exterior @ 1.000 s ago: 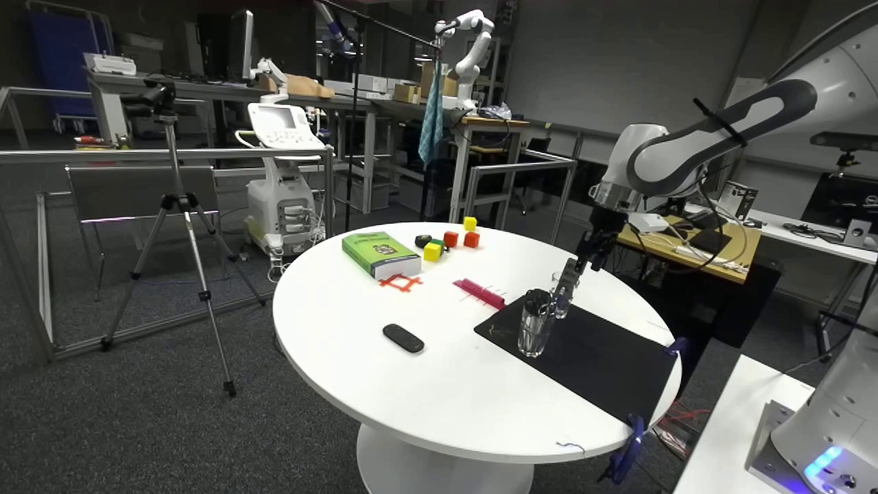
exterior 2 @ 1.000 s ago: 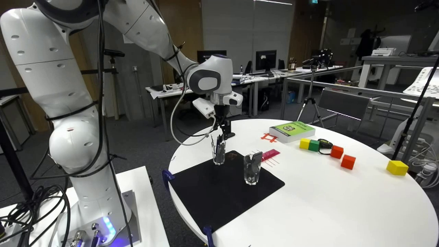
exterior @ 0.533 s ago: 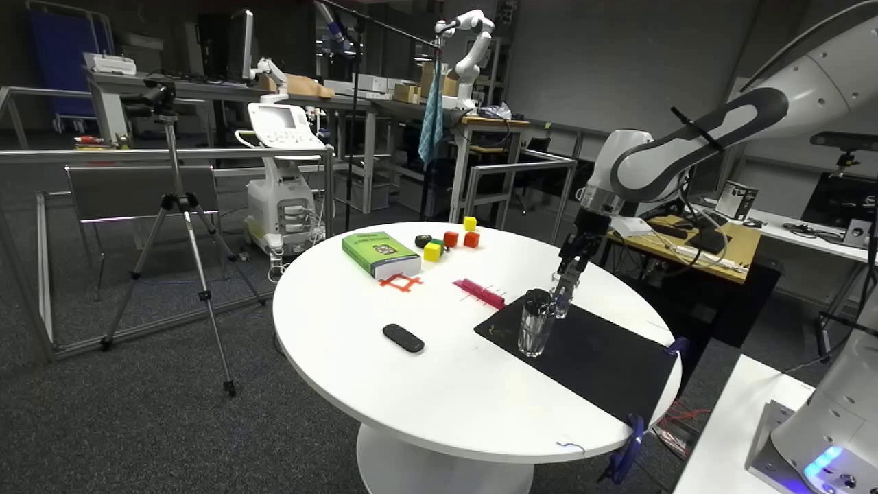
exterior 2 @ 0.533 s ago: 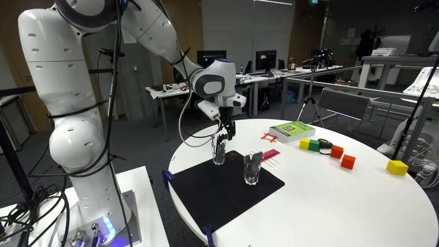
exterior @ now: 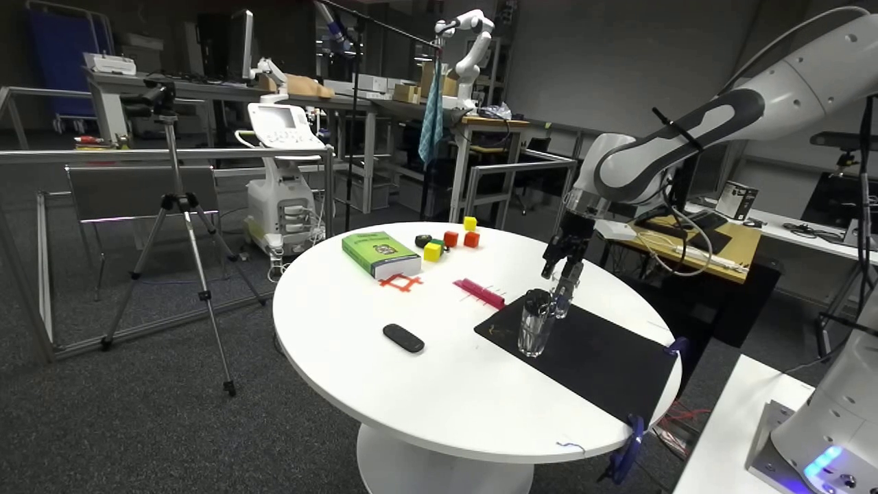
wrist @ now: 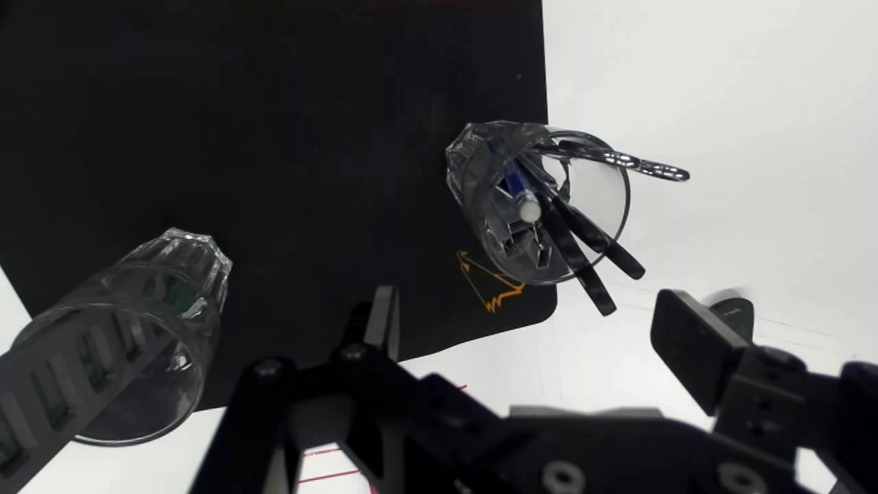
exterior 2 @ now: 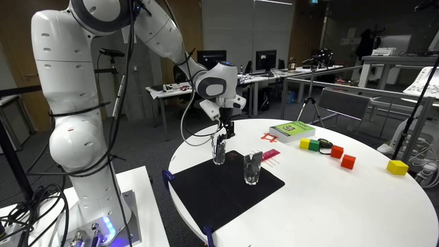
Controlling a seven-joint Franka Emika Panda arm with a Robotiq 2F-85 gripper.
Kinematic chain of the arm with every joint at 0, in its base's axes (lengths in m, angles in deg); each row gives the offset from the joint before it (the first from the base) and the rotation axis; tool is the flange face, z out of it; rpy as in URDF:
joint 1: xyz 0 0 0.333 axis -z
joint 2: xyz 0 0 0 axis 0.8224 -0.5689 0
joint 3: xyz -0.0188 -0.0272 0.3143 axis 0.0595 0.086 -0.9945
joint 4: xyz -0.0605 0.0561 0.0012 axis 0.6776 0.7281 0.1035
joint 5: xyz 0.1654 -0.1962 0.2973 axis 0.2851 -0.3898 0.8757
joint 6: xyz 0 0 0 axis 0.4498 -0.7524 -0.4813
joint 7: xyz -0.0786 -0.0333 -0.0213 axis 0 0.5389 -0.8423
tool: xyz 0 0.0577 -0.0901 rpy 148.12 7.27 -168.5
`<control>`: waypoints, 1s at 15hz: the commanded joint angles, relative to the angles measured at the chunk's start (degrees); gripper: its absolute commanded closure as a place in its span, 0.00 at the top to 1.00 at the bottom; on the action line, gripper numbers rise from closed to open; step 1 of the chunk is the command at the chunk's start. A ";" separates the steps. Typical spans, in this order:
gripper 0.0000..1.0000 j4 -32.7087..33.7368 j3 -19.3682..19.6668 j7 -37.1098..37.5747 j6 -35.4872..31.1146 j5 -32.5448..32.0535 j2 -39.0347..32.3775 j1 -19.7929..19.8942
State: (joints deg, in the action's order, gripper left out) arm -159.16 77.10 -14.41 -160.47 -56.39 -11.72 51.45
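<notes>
Pen glass (wrist: 488, 192) stands near an edge of the black mat (wrist: 295, 165) in the wrist view, and we see a blue pen (wrist: 516, 180), slim black handles (wrist: 575, 255) and a shiny piece (wrist: 651, 167) leaning out past its rim. Our gripper (wrist: 531, 315) has its fingers spread wide, grasping nothing, with the pen glass ahead of the gap. Off to the side we note an obstruction: a second glass (wrist: 188, 322), with a grey slotted strip (wrist: 75, 384) rising from it near the gripper.

In an exterior view, we find both glasses upright on the mat, the second partly behind the first, and the gripper just above them. Farther off on the white table (exterior: 357, 336) lie a green book (exterior: 377, 250), a pink piece (exterior: 480, 293), a black remote (exterior: 403, 338) and coloured cubes (exterior: 432, 252); two blue clamps (exterior: 627, 449) sit at the mat's corners.

In an exterior view, we see a pale cable (exterior 2: 181, 127) looping down from the wrist and passing near the pen glass's rim, while the gripper shows behind the handles, its fingertips partly hidden from us
</notes>
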 commanded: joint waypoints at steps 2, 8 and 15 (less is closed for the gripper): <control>1.00 1.65 -0.70 2.10 3.05 0.82 -1.08 -0.13; 1.00 1.42 -1.19 4.29 6.72 0.29 -0.95 -0.45; 1.00 1.03 -0.88 7.86 6.66 -2.71 -0.59 -1.24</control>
State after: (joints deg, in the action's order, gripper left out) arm -158.80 75.92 -9.05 -155.24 -57.04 -12.86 50.57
